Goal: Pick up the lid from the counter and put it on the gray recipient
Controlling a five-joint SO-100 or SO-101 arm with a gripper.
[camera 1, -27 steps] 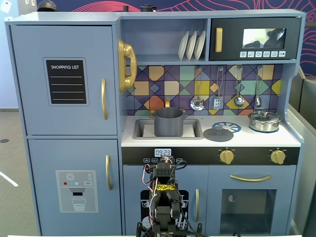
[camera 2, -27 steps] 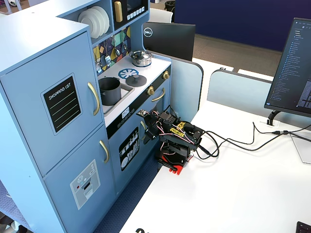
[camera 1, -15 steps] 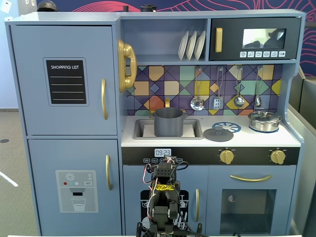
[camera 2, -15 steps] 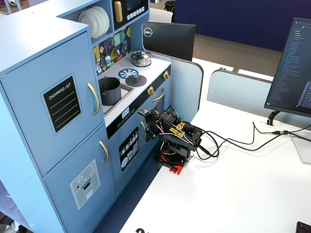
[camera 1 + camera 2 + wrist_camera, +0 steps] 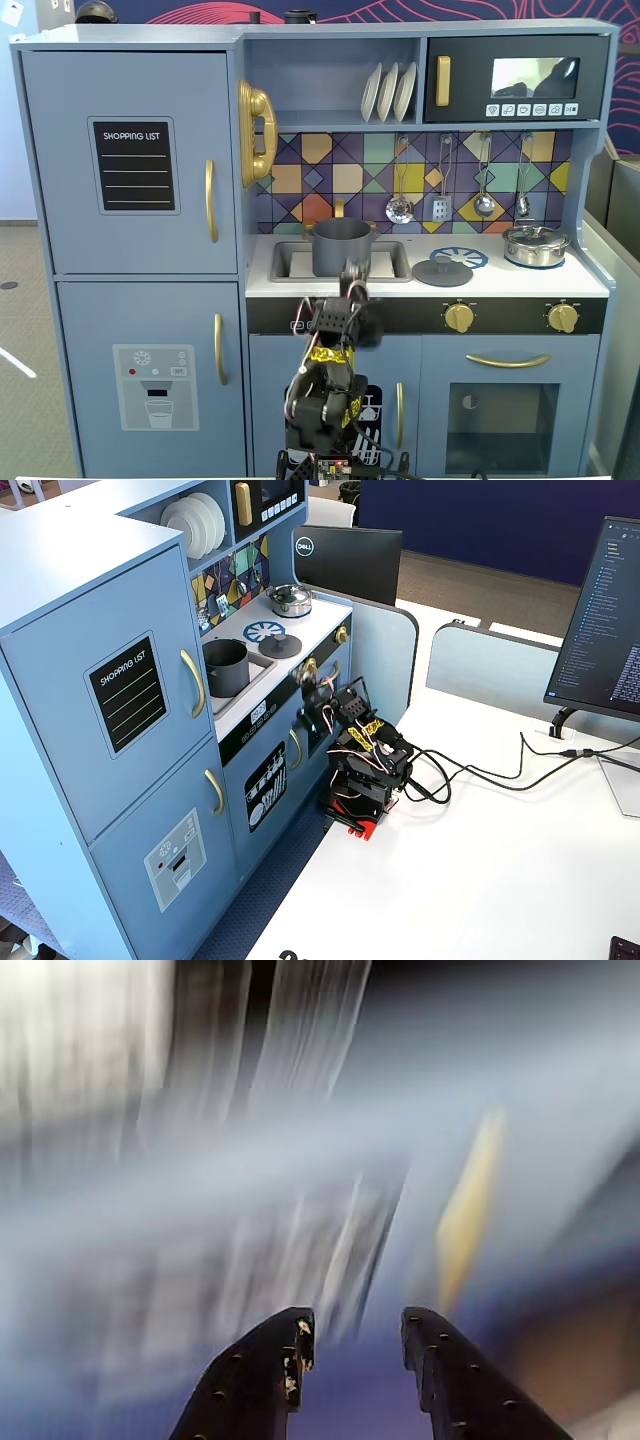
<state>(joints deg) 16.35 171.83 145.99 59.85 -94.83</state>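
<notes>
A blue toy kitchen point(image 5: 140, 300) is seen against a white desk point(image 5: 500, 880) in an office. On its counter point(image 5: 590, 285), the gray recipient point(image 5: 341, 246) stands in the sink at left, and the lid point(image 5: 442, 271) lies flat just right of it, partly over a burner print point(image 5: 468, 256). The gripper point(image 5: 357, 1335) is held parted and empty, at the counter's near edge.
</notes>
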